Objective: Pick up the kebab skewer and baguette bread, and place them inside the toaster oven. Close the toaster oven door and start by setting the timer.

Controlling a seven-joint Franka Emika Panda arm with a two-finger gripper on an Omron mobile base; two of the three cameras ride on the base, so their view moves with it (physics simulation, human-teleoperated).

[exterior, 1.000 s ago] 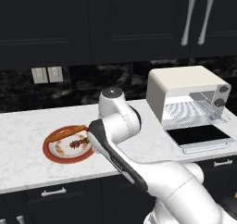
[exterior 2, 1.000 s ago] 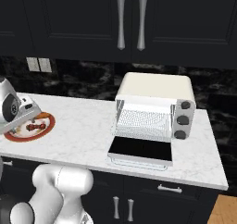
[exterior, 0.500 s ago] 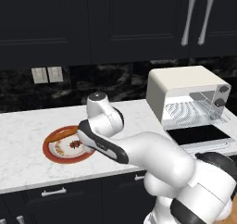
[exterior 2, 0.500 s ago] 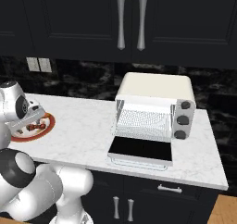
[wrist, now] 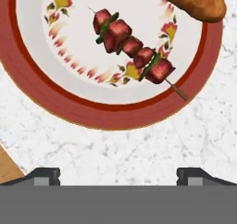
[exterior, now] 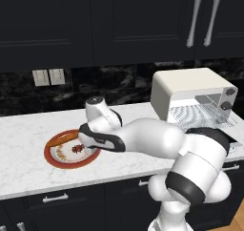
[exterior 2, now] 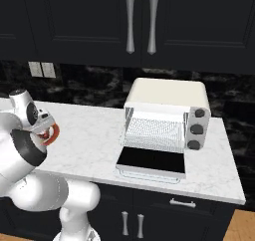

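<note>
Claw (wrist: 118, 174) fingers (wrist: 44, 174) stand wide apart with nothing between them, and they hang over bare marble just outside the red rim of the plate (wrist: 28, 79). On the plate lies the kebab skewer (wrist: 134, 49), slanted across the white middle, with dark red chunks and small green pieces on a thin stick. Beyond the skewer, at the far edge of the plate, the end of the baguette (wrist: 194, 1) rests across the rim, near the skewer but not touching it.

From the base cameras, the plate sits on the counter (exterior: 28, 125) well apart from the toaster oven (exterior: 190, 94), which stands to the right with its door (exterior 2: 152, 163) folded down flat and the wire rack (exterior 2: 154, 130) open to view.

I think the main risk is the grip itself. The skewer is thin and lies diagonally, so if the fingers do not turn to cross it, they may close along it and push it away, or pinch only the stick so that it swings. The claw is also not yet above the skewer; coming down here, it would meet marble or the plate rim and could tip the plate. A sliding skewer could also knock the baguette off the rim.

No brand, label or readable writing shows; the plate has only a flower pattern.
</note>
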